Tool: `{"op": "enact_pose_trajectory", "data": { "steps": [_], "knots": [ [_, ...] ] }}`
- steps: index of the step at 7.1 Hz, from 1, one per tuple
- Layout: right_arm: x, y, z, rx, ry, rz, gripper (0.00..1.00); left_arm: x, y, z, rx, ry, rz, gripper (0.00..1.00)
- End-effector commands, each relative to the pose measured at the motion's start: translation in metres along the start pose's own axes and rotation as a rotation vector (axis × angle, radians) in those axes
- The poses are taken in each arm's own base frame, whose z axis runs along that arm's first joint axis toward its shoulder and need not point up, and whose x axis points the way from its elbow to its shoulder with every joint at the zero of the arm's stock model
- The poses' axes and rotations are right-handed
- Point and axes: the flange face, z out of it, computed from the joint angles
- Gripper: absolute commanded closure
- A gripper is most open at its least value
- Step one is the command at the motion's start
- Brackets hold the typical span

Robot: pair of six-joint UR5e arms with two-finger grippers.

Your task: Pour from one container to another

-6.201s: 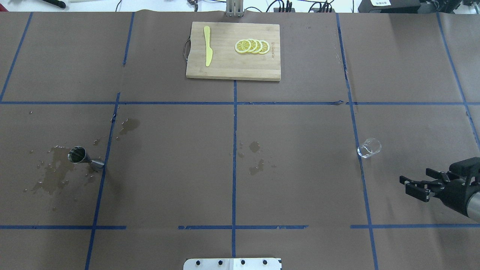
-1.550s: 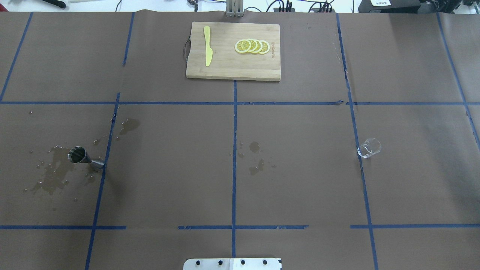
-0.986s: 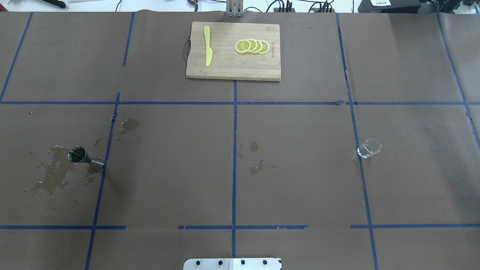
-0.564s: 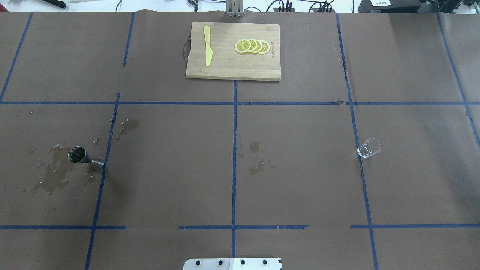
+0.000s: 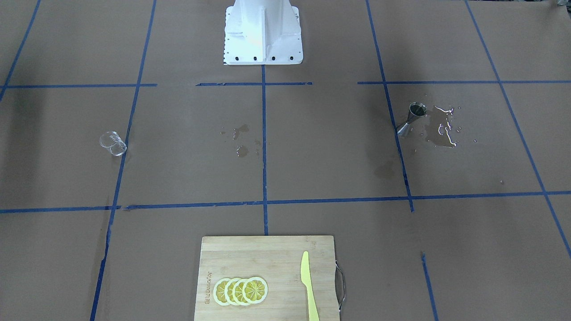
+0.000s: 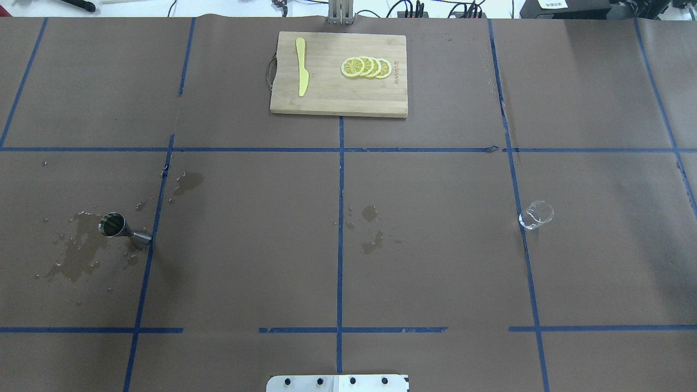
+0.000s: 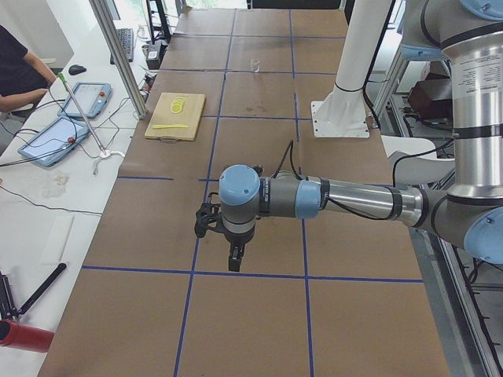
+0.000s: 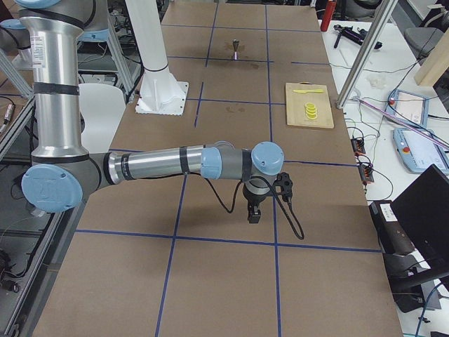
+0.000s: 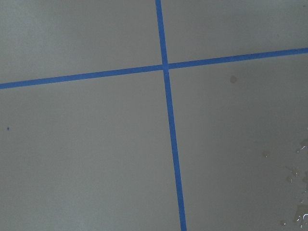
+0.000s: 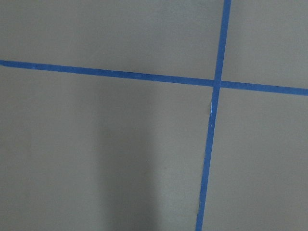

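Left tool (image 7: pixel 233 264) hangs fingers-down over the desk (image 7: pixel 259 330), above a crossing of blue tape (image 9: pixel 165 67). It shows only in the side view, so I cannot tell whether its fingers are apart or together. Right tool (image 8: pixel 254 215) hangs the same way at the opposite end, and its state cannot be told either.

Well beyond the left tool, far along the desk, the glass measuring cup (image 6: pixel 536 214) stands upright with its long axis vertical and its mouth up. Its base is at a tape line, and which way its lip points is unclear.

Well beyond the right tool stands the jigger (image 6: pixel 124 230), also upright, axis vertical, open cone upward. A wet patch (image 6: pixel 76 256) lies just beside it on the side away from that tool.

Farther out, away from the robot, a cutting board (image 6: pixel 337 92) carries lemon slices (image 6: pixel 366 67) and a yellow knife (image 6: pixel 301 66)
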Motion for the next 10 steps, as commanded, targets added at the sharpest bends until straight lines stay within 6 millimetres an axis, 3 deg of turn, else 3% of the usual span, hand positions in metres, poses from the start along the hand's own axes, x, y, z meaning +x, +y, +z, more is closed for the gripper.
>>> {"op": "enact_pose_trajectory", "data": {
  "steps": [1, 4, 10],
  "knots": [
    [-0.0006, 0.0, -0.0006, 0.001, 0.0, -0.001, 0.0, 0.0046, -0.0023, 0.0053, -0.007, 0.032, 0.002, 0.0],
    [-0.0035, -0.0009, -0.0032, 0.007, 0.0, -0.009, 0.0, 0.0, -0.0041, 0.014, 0.002, 0.035, 0.018, 0.0],
    [-0.0044, -0.0006, -0.004, 0.011, 0.001, -0.014, 0.0, 0.0022, -0.0113, 0.0103, 0.01, 0.025, 0.022, 0.0]
  ]
}}
